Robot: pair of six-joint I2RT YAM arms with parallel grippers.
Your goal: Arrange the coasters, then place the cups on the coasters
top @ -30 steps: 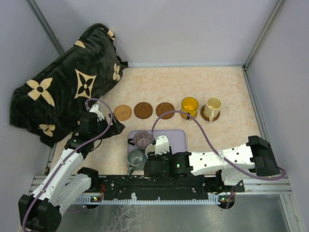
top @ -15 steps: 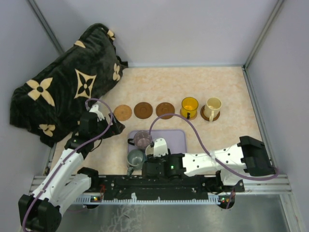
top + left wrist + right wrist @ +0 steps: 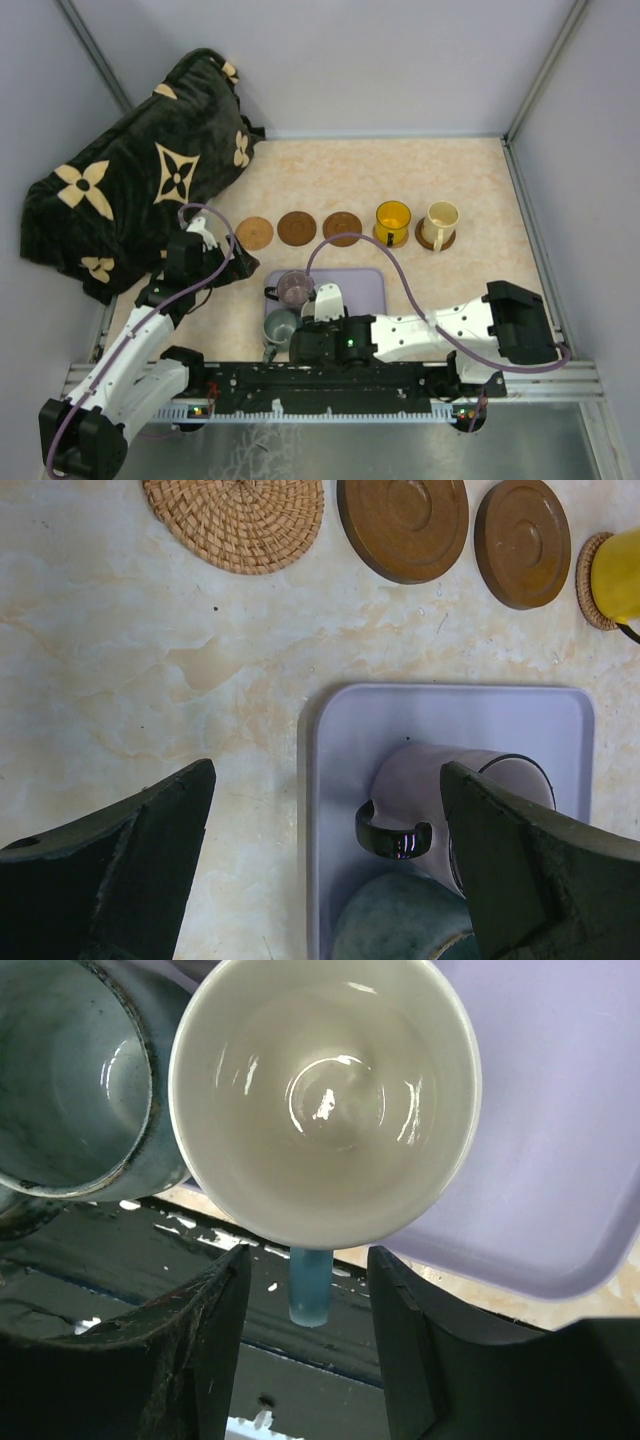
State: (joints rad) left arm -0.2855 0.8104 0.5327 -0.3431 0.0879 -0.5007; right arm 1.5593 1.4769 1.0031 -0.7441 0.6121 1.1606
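Three bare coasters lie in a row: a woven one and two brown discs. A yellow cup and a cream cup each stand on a coaster. On the lavender tray are a purple-grey cup and a grey-green cup. The white cup sits at the tray's near edge. Its blue handle lies between the fingers of my right gripper, with gaps on both sides. My left gripper hangs wide open left of the tray, empty.
A dark blanket with tan flower patterns is heaped at the back left. Grey walls enclose the table on three sides. The black arm-mount rail runs along the near edge, just below the tray and the white cup's handle.
My right arm has shifted left and nearer over the tray's front edge, and its jaws have narrowed slightly around the blue handle. The left arm has stayed still.
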